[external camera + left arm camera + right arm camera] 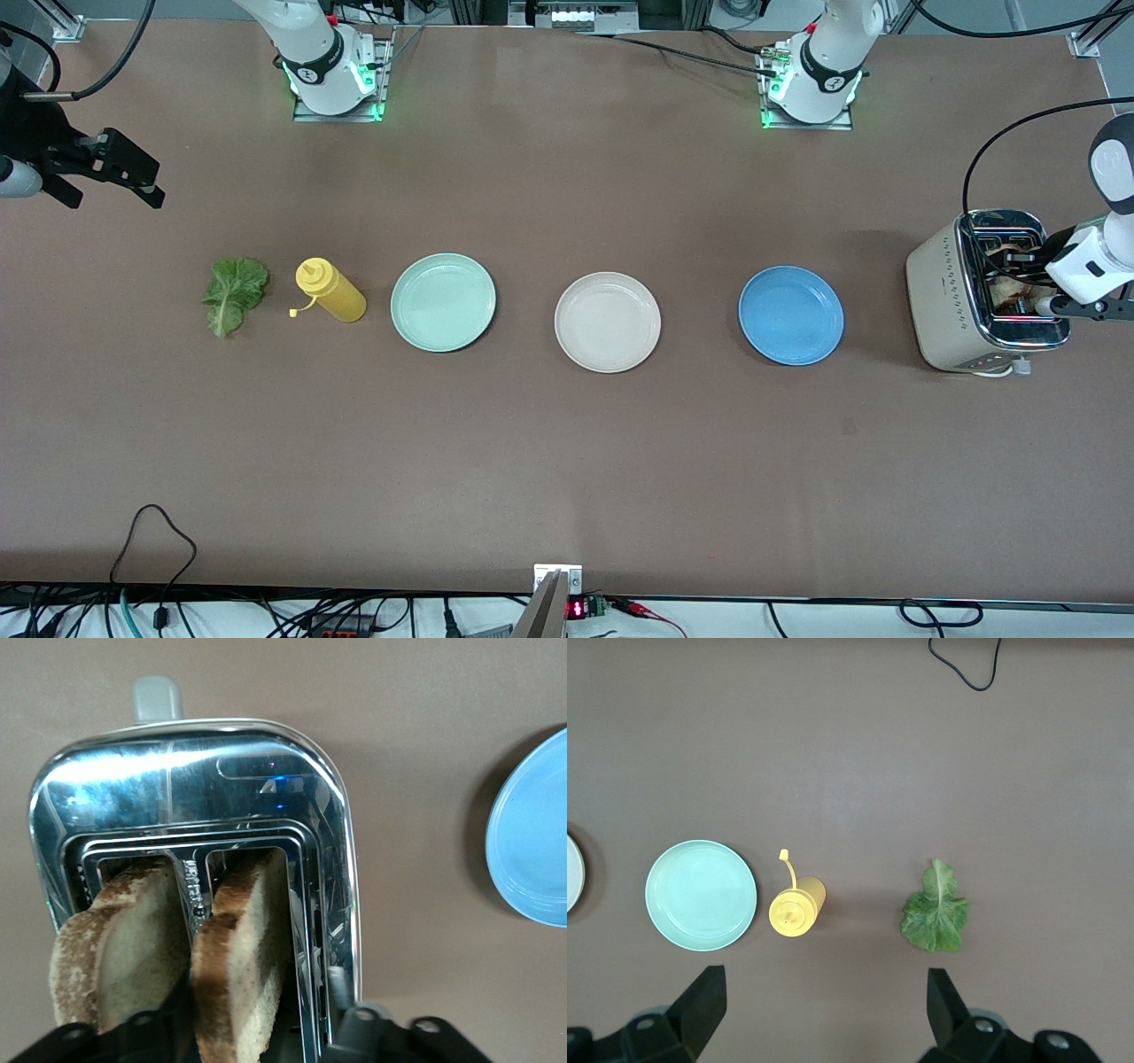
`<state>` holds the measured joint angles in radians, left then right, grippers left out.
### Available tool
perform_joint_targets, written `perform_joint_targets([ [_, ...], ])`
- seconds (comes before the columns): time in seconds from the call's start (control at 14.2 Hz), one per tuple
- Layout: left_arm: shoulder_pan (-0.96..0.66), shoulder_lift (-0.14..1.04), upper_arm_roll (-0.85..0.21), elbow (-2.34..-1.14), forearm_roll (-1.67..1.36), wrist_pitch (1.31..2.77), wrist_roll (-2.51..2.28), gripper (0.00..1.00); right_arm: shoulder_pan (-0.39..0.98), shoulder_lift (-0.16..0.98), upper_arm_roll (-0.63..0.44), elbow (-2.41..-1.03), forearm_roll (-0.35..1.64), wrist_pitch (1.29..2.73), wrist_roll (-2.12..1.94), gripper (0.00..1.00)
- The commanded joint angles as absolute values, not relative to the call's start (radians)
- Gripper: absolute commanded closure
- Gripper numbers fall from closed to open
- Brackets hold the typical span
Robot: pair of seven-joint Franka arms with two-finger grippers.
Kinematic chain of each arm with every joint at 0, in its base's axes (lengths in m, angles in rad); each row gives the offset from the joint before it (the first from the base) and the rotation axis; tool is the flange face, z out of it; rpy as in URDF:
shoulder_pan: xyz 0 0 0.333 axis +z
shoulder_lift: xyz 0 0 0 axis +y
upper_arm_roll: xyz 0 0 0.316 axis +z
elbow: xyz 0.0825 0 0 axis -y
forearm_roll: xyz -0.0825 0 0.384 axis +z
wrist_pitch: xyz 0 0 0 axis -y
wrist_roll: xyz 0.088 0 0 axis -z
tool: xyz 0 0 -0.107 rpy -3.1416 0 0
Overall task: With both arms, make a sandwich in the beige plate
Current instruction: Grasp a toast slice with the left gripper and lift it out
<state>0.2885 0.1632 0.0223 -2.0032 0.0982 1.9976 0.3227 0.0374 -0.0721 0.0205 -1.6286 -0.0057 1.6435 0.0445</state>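
Note:
Two toasted bread slices (115, 948) (248, 939) stand in the slots of a chrome-topped toaster (943, 292) at the left arm's end of the table. My left gripper (257, 1028) (1032, 283) reaches down into the toaster top and straddles one slice. One finger (354, 1028) stands apart from that slice and the other is hidden between the slices. The beige plate (608, 321) lies bare mid-table. A green lettuce leaf (235, 292) (935, 917) lies toward the right arm's end. My right gripper (111, 190) (824, 992) hangs open over the table beside the leaf, holding nothing.
A blue plate (791, 315) (532, 850) lies between the toaster and the beige plate. A mint-green plate (443, 302) (701, 895) and a yellow squeeze bottle (332, 291) (796, 911) standing upright are between the beige plate and the lettuce. Cables run along the table's near edge.

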Motion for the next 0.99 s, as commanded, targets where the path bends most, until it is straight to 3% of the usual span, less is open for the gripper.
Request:
perform_joint_targets([
  [0.0, 0.319, 0.138, 0.012, -2.034, 0.114, 2.017, 0.347, 0.49, 0.028, -0.083, 0.026, -1.643, -0.006, 1.657, 0.031, 0.00],
  [0.14, 0.324, 0.138, 0.014, -2.034, 0.114, 2.016, 0.373, 0.58, 0.029, -0.083, 0.026, -1.644, -0.006, 1.657, 0.031, 0.00],
  [0.35, 0.337, 0.138, 0.012, -2.028, 0.115, 2.013, 0.374, 0.84, 0.028, -0.083, 0.025, -1.644, -0.006, 1.657, 0.031, 0.00],
  [0.49, 0.337, 0.137, 0.012, -2.023, 0.115, 2.006, 0.374, 0.95, 0.028, -0.083, 0.025, -1.643, -0.006, 1.657, 0.031, 0.00],
  [0.7, 0.337, 0.132, 0.008, -2.011, 0.115, 1.990, 0.376, 0.99, 0.028, -0.083, 0.025, -1.643, -0.006, 1.657, 0.031, 0.00],
  [0.92, 0.336, 0.132, 0.003, -1.921, 0.115, 1.872, 0.376, 0.99, 0.028, -0.083, 0.025, -1.643, -0.006, 1.657, 0.031, 0.00],
])
